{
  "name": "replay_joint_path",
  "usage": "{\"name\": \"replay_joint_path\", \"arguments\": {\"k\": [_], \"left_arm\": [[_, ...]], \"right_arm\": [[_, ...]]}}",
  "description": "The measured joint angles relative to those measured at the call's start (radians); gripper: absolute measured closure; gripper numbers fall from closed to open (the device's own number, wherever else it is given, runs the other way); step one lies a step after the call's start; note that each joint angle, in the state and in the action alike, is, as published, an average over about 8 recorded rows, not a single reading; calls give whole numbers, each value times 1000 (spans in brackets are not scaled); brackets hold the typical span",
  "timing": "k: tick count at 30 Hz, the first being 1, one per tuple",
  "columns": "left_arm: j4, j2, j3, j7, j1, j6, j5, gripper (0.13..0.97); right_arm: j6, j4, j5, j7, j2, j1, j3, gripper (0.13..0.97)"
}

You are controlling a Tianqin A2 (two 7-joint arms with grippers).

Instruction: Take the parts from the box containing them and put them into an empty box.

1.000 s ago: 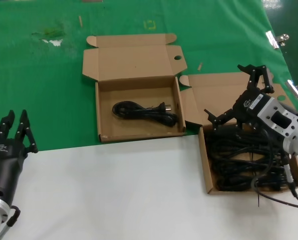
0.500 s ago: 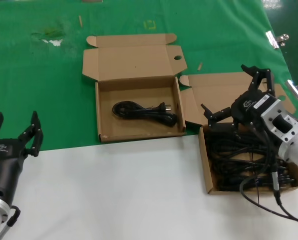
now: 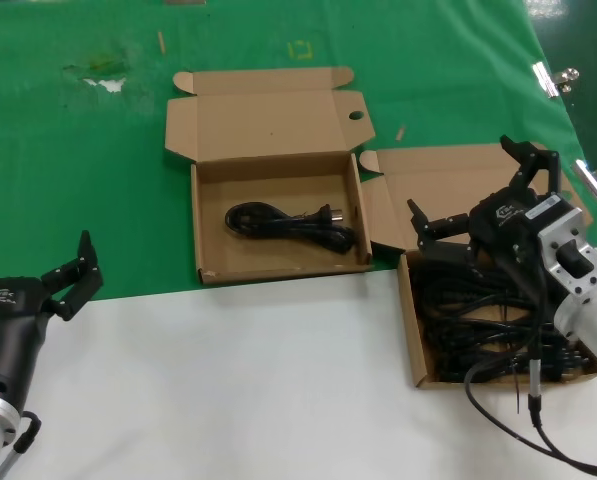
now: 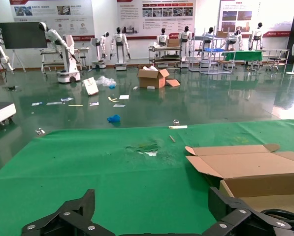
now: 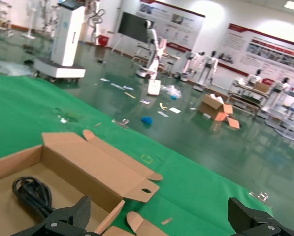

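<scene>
Several black power cords (image 3: 488, 315) lie piled in the brown cardboard box (image 3: 410, 330) at the right. My right gripper (image 3: 478, 187) hovers open over the far end of that pile, by the box's raised lid, holding nothing. The other box (image 3: 278, 270), left of it on the green cloth, holds a single coiled cord (image 3: 290, 225), also seen in the right wrist view as a cord (image 5: 32, 194) in that box (image 5: 87, 169). My left gripper (image 3: 28, 262) stands open at the near left, by the cloth's front edge, far from both boxes. Its wrist view shows its open gripper (image 4: 154, 219) and the box (image 4: 257, 173).
Green cloth covers the far half of the table and bare white surface (image 3: 228, 380) the near half. Metal clips (image 3: 553, 78) lie at the cloth's right edge. A torn patch (image 3: 103, 75) and small wooden bits (image 3: 161, 41) sit at the back left.
My left gripper has gone from shut to wide open in place. My right gripper has shifted a little to the right over the full box, staying open.
</scene>
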Motion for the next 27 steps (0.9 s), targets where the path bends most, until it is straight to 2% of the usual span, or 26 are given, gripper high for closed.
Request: {"name": "replay_joint_path", "arguments": {"k": [6,15,27], "left_arm": [[0,0,0,0,0,0,0,265],[0,0,0,0,0,0,0,165],[0,0,0,0,0,0,0,132]], "right_arm": [[41,8,45,-9,-23,-28,12,129],[102,21,112,-22,-58,-71,30,129],[183,37,202,-40,-104,-128,54,129]]}}
